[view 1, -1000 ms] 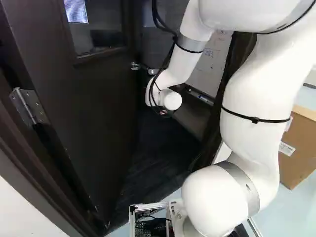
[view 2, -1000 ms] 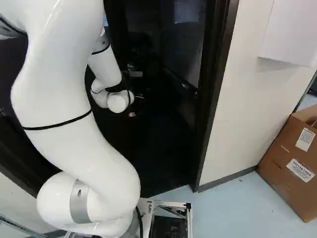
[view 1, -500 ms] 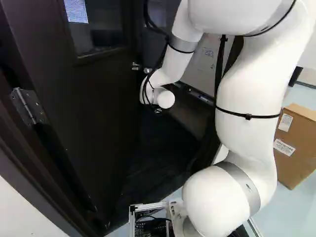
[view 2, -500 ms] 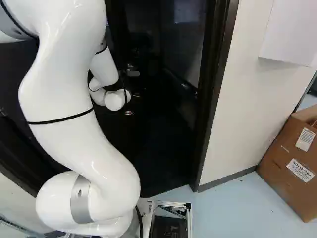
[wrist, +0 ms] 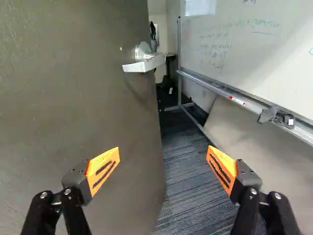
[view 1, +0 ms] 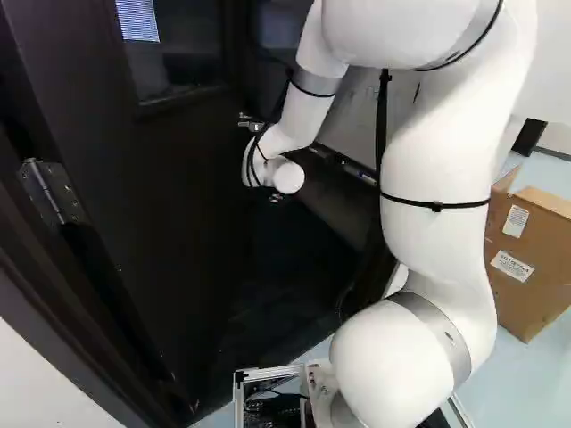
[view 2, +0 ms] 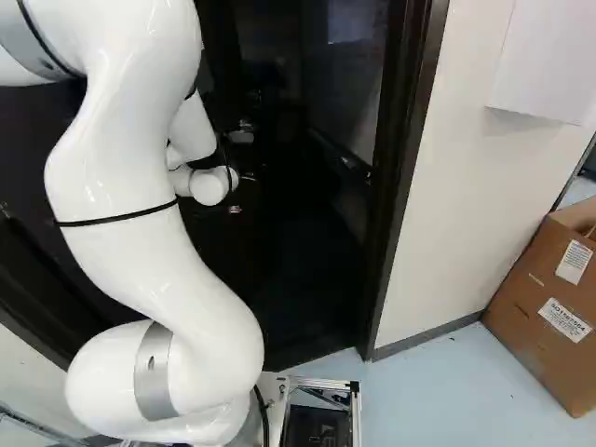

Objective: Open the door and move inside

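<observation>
Pincer (view 1: 277, 197) spread wide, orange pads (wrist: 103, 170) well apart, one near the door's (wrist: 73, 103) face, seemingly short of contact, door ajar, lever handle (wrist: 145, 64) by the door's free edge, whiteboard (wrist: 220, 46) beyond the door.

One door (wrist: 83, 98), one arm (view 1: 437, 160), one cardboard box (view 2: 549, 307), two orange pads (wrist: 105, 159).
</observation>
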